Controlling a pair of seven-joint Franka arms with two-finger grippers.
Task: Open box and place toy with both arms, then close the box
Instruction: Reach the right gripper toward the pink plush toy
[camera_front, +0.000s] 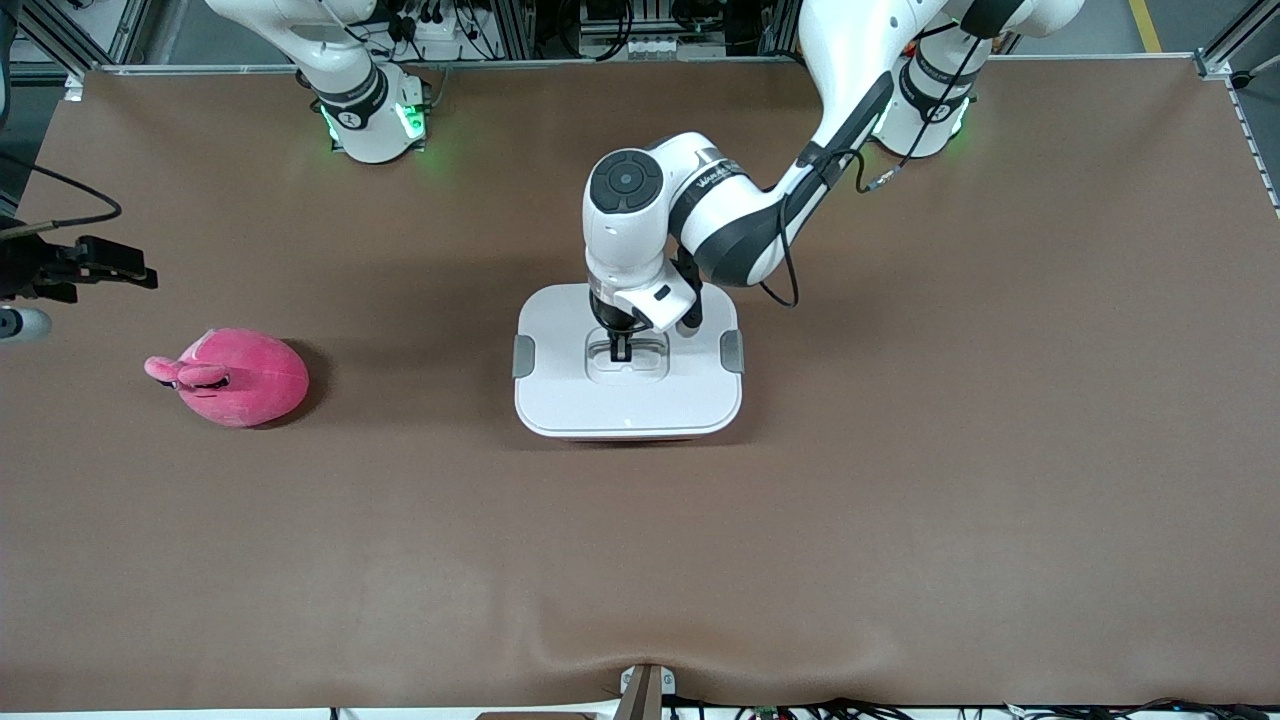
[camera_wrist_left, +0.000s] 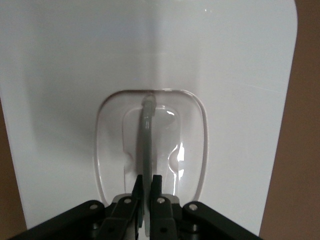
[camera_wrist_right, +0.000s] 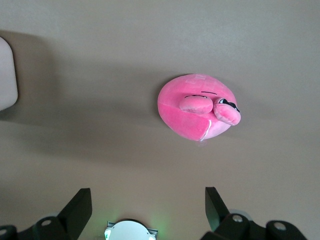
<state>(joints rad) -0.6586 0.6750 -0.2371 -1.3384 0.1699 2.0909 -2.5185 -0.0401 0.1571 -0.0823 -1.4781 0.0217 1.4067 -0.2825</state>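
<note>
The box stands mid-table with its white lid on and a grey clip at each end. My left gripper reaches down into the lid's recess, shut on the thin grey handle. In the left wrist view the left gripper pinches that handle between its two black fingers. The pink toy lies on the table toward the right arm's end. My right gripper hangs open and empty over bare table beside the toy. In the right wrist view the toy lies past the right gripper.
Brown cloth covers the whole table. The right arm's green-lit base and the left arm's base stand along the edge farthest from the front camera. A small bracket sits at the nearest edge. One corner of the box shows in the right wrist view.
</note>
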